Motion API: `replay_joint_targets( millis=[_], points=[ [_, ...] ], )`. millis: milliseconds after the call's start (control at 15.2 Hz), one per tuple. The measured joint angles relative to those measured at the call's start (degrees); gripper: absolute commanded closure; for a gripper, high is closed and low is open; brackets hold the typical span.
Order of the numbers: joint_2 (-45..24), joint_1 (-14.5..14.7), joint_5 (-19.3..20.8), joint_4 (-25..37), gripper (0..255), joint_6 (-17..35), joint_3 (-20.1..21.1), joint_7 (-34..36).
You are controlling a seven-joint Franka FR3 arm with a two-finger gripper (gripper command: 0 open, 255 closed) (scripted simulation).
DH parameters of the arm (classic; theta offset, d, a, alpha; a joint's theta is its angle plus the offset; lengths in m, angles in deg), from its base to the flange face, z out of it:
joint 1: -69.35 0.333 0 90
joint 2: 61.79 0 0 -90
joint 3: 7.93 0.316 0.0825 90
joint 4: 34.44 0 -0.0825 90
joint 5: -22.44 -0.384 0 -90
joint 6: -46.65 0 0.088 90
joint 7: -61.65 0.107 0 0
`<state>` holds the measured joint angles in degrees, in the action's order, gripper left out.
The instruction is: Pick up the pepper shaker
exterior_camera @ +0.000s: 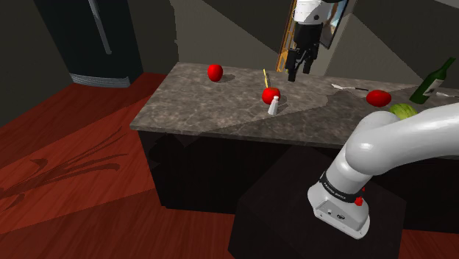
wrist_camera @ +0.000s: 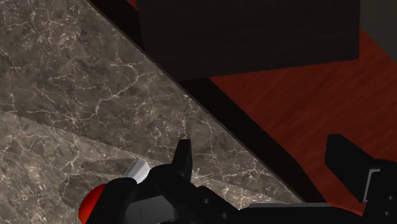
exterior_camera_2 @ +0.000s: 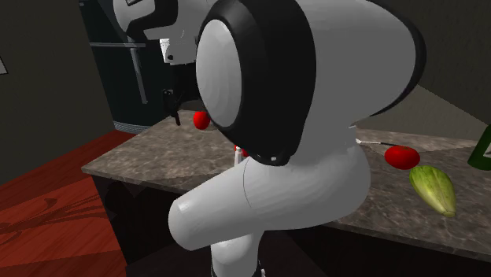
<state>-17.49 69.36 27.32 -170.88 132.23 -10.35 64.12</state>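
The gripper (exterior_camera: 298, 72) hangs above the counter (exterior_camera: 221, 110) in the upper middle of the shoulder view, fingers spread wide and holding nothing; the pepper shaker (exterior_camera: 274, 107), small, pale and tapered, stands below and left of it, near the frame's centre. The likely trouble is the red fruit (exterior_camera: 271, 93) just behind the shaker, seemingly touching it: a descent slightly off could land a finger on the fruit or close on both. In the wrist view the pepper shaker (wrist_camera: 137, 170) peeks beside one finger, outside the gap, so a straight drop would miss or topple it. The counter is veined grey-brown stone on a dark base, over a red wooden floor (exterior_camera: 73, 147); a dark fridge (exterior_camera: 92, 37) stands at the upper left, a green bottle (exterior_camera: 434, 79) at the right edge
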Motion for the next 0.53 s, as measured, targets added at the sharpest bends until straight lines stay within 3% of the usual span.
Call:
replay_joint_targets(
  millis=[132, 528],
  points=[
    [-0.3, -0.2, 0.3, -0.5, 0, 0.9, -0.3, -0.2],
    [-5.6, -2.3, 3.6, -3.6, 0, 10.8, -4.5, -2.4]
  ],
)
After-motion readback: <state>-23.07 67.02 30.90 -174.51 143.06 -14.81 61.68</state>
